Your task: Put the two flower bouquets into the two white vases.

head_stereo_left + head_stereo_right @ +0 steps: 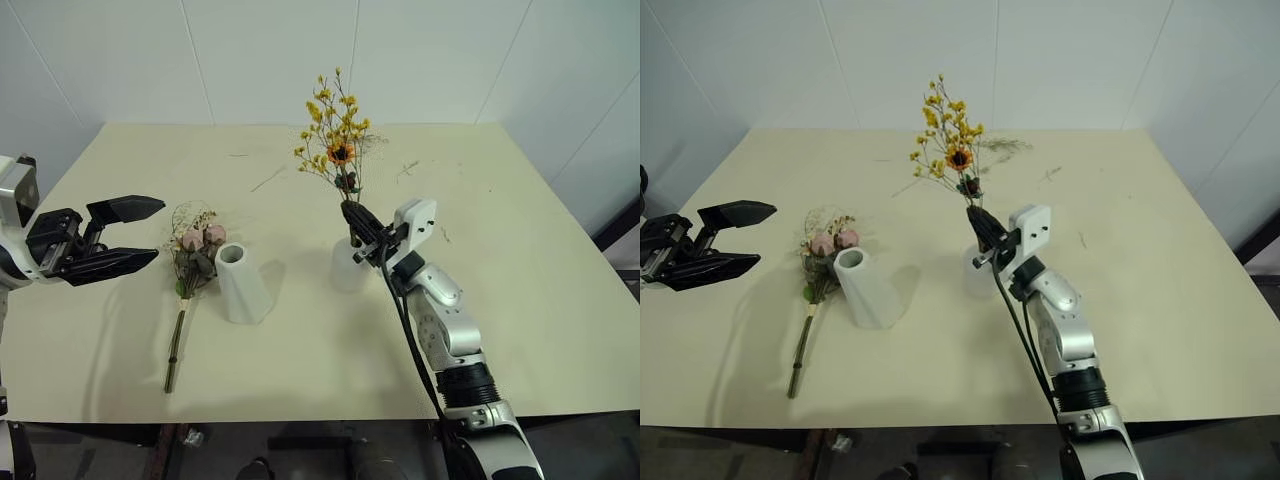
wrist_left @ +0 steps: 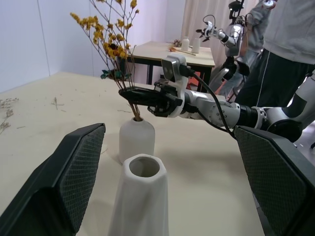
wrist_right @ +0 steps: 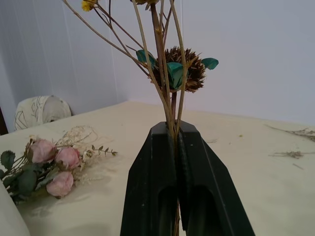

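Two white vases, a tall cone point(image 1: 240, 282) left and a short dome point(image 2: 136, 139) right, stand on a cream table point(image 1: 520, 300) before white walls point(image 1: 420, 60); right gripper point(image 1: 358, 228) clamps yellow spray point(image 1: 336, 135), left gripper point(image 1: 125, 236) gapes.

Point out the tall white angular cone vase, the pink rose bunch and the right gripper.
Tall white angular cone vase point(image 1: 240, 285), left eye view, side wall.
Pink rose bunch point(image 1: 201, 238), left eye view, rose heads.
Right gripper point(image 3: 175, 137), right wrist view, between fingertips.
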`<state>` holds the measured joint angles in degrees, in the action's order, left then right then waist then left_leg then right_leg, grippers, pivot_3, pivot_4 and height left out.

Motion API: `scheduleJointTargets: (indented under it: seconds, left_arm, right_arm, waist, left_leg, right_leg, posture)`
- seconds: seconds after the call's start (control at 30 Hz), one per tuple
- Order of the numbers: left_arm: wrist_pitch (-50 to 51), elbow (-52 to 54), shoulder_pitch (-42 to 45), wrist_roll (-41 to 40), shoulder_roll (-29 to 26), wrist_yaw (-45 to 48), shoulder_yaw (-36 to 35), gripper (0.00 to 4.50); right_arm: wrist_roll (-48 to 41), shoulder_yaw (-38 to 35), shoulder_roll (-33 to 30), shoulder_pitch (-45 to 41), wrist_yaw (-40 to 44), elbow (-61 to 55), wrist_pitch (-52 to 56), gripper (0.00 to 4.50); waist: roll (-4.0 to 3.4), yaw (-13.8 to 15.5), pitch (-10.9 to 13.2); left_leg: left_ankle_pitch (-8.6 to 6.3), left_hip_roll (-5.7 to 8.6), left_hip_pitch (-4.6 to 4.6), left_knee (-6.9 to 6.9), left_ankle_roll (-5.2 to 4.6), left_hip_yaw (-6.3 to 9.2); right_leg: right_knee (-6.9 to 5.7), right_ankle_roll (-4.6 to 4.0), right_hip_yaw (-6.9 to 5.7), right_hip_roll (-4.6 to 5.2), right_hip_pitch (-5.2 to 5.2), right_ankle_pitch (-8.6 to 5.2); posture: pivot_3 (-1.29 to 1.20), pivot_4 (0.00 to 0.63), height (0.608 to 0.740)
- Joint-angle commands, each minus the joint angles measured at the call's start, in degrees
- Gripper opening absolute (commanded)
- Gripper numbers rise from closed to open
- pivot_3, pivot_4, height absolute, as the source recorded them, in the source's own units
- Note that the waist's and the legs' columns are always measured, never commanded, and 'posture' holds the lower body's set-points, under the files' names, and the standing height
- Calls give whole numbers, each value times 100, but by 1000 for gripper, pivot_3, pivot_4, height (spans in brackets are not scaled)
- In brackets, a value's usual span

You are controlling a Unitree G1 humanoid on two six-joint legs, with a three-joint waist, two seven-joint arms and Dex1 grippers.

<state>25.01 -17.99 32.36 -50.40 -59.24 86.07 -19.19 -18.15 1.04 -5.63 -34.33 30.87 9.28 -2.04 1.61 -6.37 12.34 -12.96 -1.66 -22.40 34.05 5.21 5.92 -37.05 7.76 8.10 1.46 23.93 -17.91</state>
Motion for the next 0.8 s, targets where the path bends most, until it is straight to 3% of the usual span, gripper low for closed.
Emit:
scheduleJointTargets:
  seconds: [0.03,0.1,0.2,0.57,0.8]
  left_arm:
    - [-9,143,80,-23,-46,641,-97,4500]
    - [-7,135,97,-14,-42,635,-93,4500]
    - [-6,144,85,-12,-39,616,-106,4500]
    - [-33,111,108,21,-28,586,-100,4500]
    - [-63,123,76,67,-9,535,-120,4500]
  right_arm:
    - [35,22,36,30,85,-91,-222,65]
    - [54,21,33,36,86,-90,-242,65]
    - [69,14,-1,101,78,-147,-236,724]
    - [48,7,-177,339,175,-409,-156,4347]
    - [-24,104,-527,535,408,-1107,219,4428]
  waist:
    - [0,-1,0]
    - [0,-2,0]
    - [0,1,0]
    - [0,2,0]
    - [0,15,0]
  left_leg:
    - [0,0,0,0,0,0]
    - [0,0,0,0,0,0]
    - [0,0,0,0,0,0]
    - [0,0,0,0,0,0]
    - [0,0,0,0,0,0]
  right_leg:
    - [0,0,0,0,0,0]
    - [0,0,0,0,0,0]
    - [0,0,0,0,0,0]
    - [0,0,0,-1,0,0]
    - [2,0,0,-1,0,0]
  posture:
    - [0,150,740]
    - [0,150,740]
    - [0,150,740]
    - [0,150,740]
    - [0,150,740]
